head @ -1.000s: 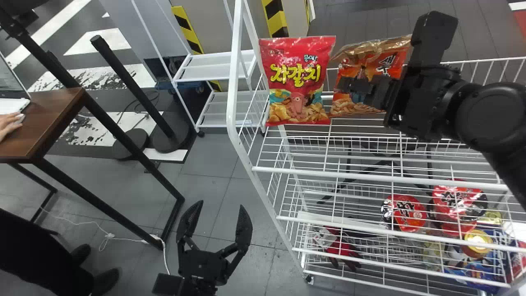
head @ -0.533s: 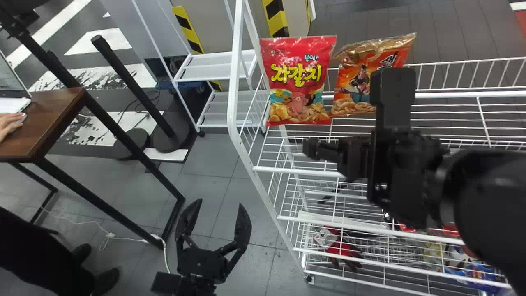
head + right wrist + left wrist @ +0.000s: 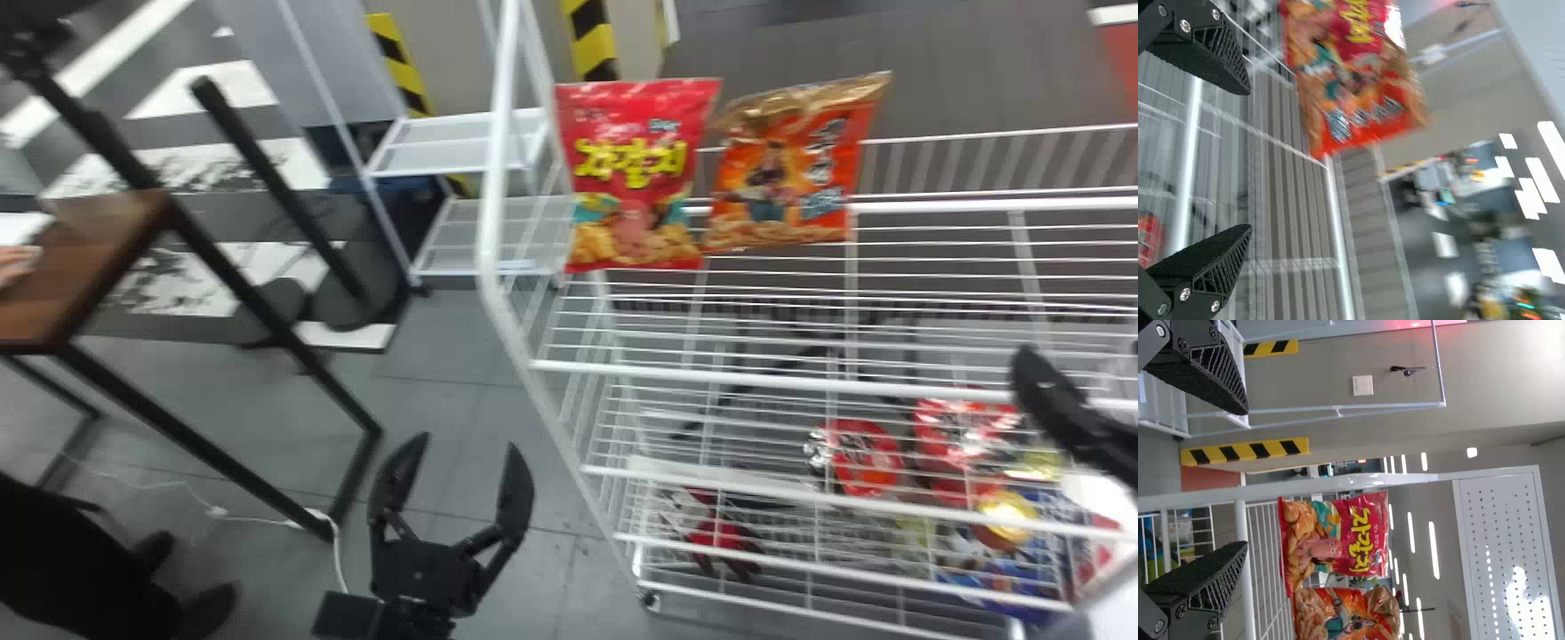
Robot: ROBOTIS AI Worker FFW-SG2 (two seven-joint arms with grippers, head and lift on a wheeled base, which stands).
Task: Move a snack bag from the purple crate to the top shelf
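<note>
Clearly, two snack bags are held up by the top shelf (image 3: 756,382) of the white wire rack, toward its left end. The red snack bag (image 3: 636,178) is set near the left frame post (image 3: 493,178), printed face toward the head camera, and the orange snack bag (image 3: 787,169) is placed just beside it on the right, its gold upper edge slanted. Nothing is gripped by the right gripper (image 3: 1053,400), which is seen at the right edge of the head view, well apart from both bags; in its wrist view its two fingers (image 3: 1205,263) are spread wide, with only background between them. The left gripper (image 3: 458,453) is held high over the floor, to the left of the rack — its fingers are parted too, and nothing is held by them. Lower in the rack, behind the white wires, red round packages (image 3: 858,458) are kept toward the right, with a gold-topped container (image 3: 1007,516) near them, and a red and white item (image 3: 720,538) is seen farther left. Beyond the rack's left side, a smaller white shelf unit (image 3: 436,147) is placed, and a brown table (image 3: 98,258) is seen at far left.
</note>
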